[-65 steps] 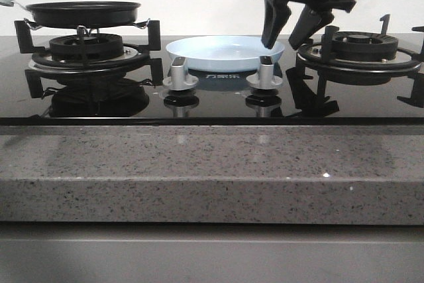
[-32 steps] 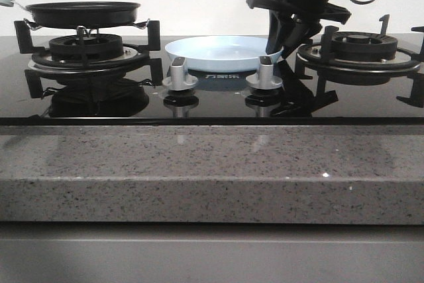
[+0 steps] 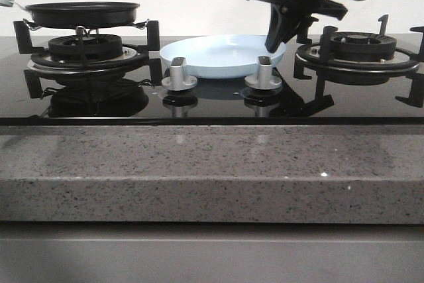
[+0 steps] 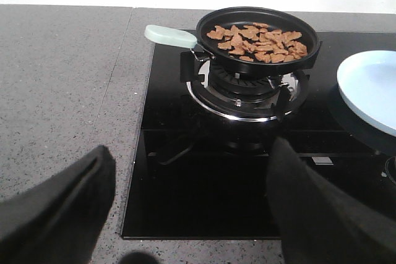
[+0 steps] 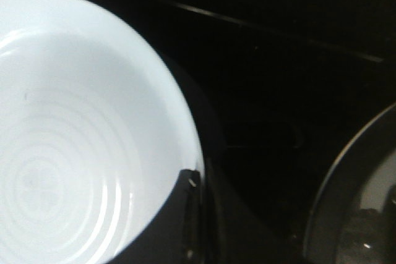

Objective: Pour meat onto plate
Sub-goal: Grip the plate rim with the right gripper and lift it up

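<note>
The pale-blue plate (image 3: 222, 56) sits between the two burners, its right side lifted a little off the black hob. My right gripper (image 3: 275, 46) is shut on the plate's right rim; in the right wrist view the fingers (image 5: 185, 214) clamp the rim of the plate (image 5: 74, 122). The meat (image 4: 257, 39), several thin tan-brown pieces, lies in the black frying pan (image 4: 257, 51) on the left burner; the pan (image 3: 83, 12) also shows in the front view. My left gripper (image 4: 192, 214) is open and empty, above the hob's front left corner, short of the pan.
The pan has a pale-green handle (image 4: 168, 35) pointing left. Two silver knobs (image 3: 179, 74) (image 3: 263, 73) stand in front of the plate. The right burner grate (image 3: 361, 51) is just right of my right gripper. A grey stone counter (image 3: 212, 170) surrounds the hob.
My right gripper came down and closed on the plate's right rim. The plate has since tilted up at the right and shifted slightly left.
</note>
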Available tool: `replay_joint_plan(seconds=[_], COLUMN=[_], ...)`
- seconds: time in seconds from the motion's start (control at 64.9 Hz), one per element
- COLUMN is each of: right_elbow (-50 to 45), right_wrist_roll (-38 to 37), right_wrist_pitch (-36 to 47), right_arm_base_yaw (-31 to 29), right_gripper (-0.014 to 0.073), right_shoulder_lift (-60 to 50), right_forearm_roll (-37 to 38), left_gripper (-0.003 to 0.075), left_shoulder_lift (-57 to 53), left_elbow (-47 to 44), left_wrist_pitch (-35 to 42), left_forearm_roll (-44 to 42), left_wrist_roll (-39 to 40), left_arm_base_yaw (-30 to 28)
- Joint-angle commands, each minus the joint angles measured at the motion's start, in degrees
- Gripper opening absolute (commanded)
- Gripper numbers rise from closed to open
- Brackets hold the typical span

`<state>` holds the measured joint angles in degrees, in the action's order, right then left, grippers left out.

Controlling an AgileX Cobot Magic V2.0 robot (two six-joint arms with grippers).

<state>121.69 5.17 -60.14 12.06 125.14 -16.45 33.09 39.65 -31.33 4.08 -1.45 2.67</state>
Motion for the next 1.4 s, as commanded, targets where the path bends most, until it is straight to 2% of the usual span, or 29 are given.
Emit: replay_joint_plan(seconds=[0.0, 0.123, 0.231, 0.524, 0.755, 1.218, 1.387], right_elbow=[1.45, 0.01, -5.3, -29.01, -43.59, -46.63, -46.63], right_wrist_roll=[0.35, 0.35, 0.8, 2.63, 2.63, 2.63, 2.63], right_wrist_pitch=[1.81, 0.8, 2.67, 13.78, 20.07, 20.28, 20.28], right_arm_base_yaw=[-0.16, -0.11, 0.53, 4.78, 5.75, 5.75, 5.75], right_gripper=[-0.0106, -0.0106, -0.0106, -0.0106, -0.0106, -0.0106, -0.0106], right_shoulder_lift=[-6.99, -11.18, -15.95, -31.06, -37.48, -37.04, -37.04], right_forearm_roll=[0.1, -0.92, -1.32, -2.03, -2.37, -2.43, -2.43], left_gripper=[0.0513, 0.0513, 0.0513, 0.0513, 0.0513, 0.0514, 0.0517], left_shoulder_lift=[0.53, 0.58, 0.58, 0.58, 0.58, 0.68, 4.57], left_elbow=[2.02, 2.02, 2.02, 2.02, 2.02, 2.06, 3.71], left_wrist_pitch=[4.52, 4.52, 4.52, 4.52, 4.52, 4.06, 2.84], left_forearm_roll=[0.1, 0.1, 0.1, 0.1, 0.1, 0.1, -0.57], left_wrist_roll=[0.26, 0.26, 0.26, 0.26, 0.26, 0.26, 0.26], left_arm_base_yaw=[0.38, 0.38, 0.38, 0.38, 0.38, 0.38, 0.38])
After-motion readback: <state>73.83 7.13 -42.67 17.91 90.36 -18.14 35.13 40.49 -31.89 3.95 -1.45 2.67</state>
